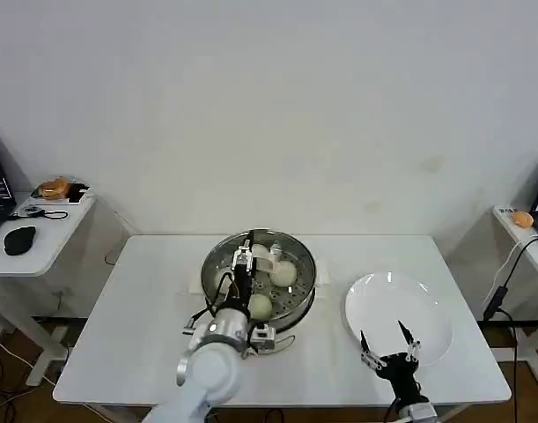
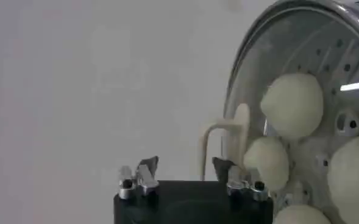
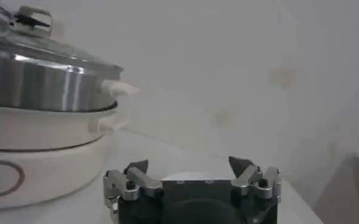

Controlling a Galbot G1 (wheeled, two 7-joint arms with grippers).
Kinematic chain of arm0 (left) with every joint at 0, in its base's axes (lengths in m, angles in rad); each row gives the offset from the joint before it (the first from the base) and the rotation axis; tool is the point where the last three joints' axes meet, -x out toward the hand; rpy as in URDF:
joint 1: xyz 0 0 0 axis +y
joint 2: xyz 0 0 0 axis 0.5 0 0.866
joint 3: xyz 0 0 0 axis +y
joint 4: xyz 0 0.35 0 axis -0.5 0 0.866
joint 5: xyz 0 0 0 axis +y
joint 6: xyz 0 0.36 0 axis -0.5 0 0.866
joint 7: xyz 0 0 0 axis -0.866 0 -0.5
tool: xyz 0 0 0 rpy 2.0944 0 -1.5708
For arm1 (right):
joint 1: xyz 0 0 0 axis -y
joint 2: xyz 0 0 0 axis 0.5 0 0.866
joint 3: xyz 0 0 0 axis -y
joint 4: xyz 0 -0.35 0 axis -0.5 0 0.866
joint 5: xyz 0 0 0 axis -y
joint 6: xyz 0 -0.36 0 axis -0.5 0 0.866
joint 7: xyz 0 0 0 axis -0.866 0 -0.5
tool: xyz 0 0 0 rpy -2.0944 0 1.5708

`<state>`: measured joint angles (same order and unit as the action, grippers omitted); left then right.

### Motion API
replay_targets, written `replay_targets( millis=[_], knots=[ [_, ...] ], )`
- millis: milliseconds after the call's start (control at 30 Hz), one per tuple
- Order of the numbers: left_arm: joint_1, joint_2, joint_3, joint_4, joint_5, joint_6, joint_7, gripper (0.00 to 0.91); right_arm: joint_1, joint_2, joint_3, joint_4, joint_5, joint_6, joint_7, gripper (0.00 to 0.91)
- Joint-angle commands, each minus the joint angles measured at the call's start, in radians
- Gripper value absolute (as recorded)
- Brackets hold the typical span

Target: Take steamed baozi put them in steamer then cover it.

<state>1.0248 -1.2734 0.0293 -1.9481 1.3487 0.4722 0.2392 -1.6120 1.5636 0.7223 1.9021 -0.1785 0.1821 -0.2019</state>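
A plain white wall stands behind a white table [image 1: 145, 317], with smaller side tables at either edge of the room. Near the middle of the table sits the steamer [image 1: 217, 257], a shiny steel pot on a white base, and the cover [image 1: 291, 249] lies on top of it, its clear glass showing the steamed baozi [image 1: 283, 274] resting on the perforated tray inside. To the right of the steamer, just apart from it, is a flat white plate [image 1: 427, 335] with nothing on it. The left gripper [image 1: 243, 257] hangs over the cover above the pot's middle, right by the pale beige handle [image 2: 219, 137]; in the left wrist view its fingers [image 2: 147, 165] are spread, with the handle standing just beyond the tips between them and not pinched. The right gripper [image 1: 387, 346] hovers low at the near edge of the plate, its dark fingers [image 3: 242, 164] spread wide and holding nothing, with the steamer and its covered rim off to one side in the right wrist view.
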Motion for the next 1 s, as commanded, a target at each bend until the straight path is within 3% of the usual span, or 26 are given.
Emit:
replay_targets(
  millis=[33, 167, 267, 367, 500, 600, 633, 733, 1000],
  knots=[
    [0.132, 0.082, -0.076, -0.182, -0.147, -0.036, -0.064, 0.907, -0.005, -0.012, 0.001, -0.002, 0.009, 0.0, 0.0, 0.907],
    [0.209, 0.091, -0.136, -0.233, -0.231, -0.079, -0.111, 0.907, -0.017, -0.037, 0.001, 0.0, 0.029, 0.001, 0.0, 0.907],
    [0.293, 0.049, -0.209, -0.255, -0.239, -0.108, -0.156, 0.907, -0.036, -0.069, 0.004, 0.007, 0.08, 0.0, 0.0, 0.907],
    [0.403, -0.009, -0.284, -0.263, -0.398, -0.131, -0.271, 0.907, -0.064, -0.114, 0.01, 0.014, 0.145, 0.0, 0.003, 0.907],
    [0.507, 0.01, -0.472, -0.198, -1.067, -0.288, -0.452, 0.907, -0.08, -0.146, -0.006, 0.038, 0.204, -0.019, 0.008, 0.907],
    [0.569, -0.001, -0.545, -0.162, -1.37, -0.36, -0.534, 0.907, -0.088, -0.158, -0.002, 0.041, 0.229, -0.02, 0.013, 0.907],
    [0.587, 0.0, -0.567, -0.132, -1.449, -0.433, -0.551, 0.907, -0.088, -0.158, -0.005, 0.04, 0.225, -0.021, 0.013, 0.907],
    [0.62, -0.02, -0.597, -0.079, -1.516, -0.605, -0.564, 0.907, -0.094, -0.163, -0.008, 0.032, 0.221, -0.018, 0.013, 0.907],
    [0.705, -0.051, -0.598, -0.098, -1.532, -0.582, -0.548, 0.907, -0.113, -0.167, -0.014, 0.04, 0.222, -0.018, 0.009, 0.907]
  ],
)
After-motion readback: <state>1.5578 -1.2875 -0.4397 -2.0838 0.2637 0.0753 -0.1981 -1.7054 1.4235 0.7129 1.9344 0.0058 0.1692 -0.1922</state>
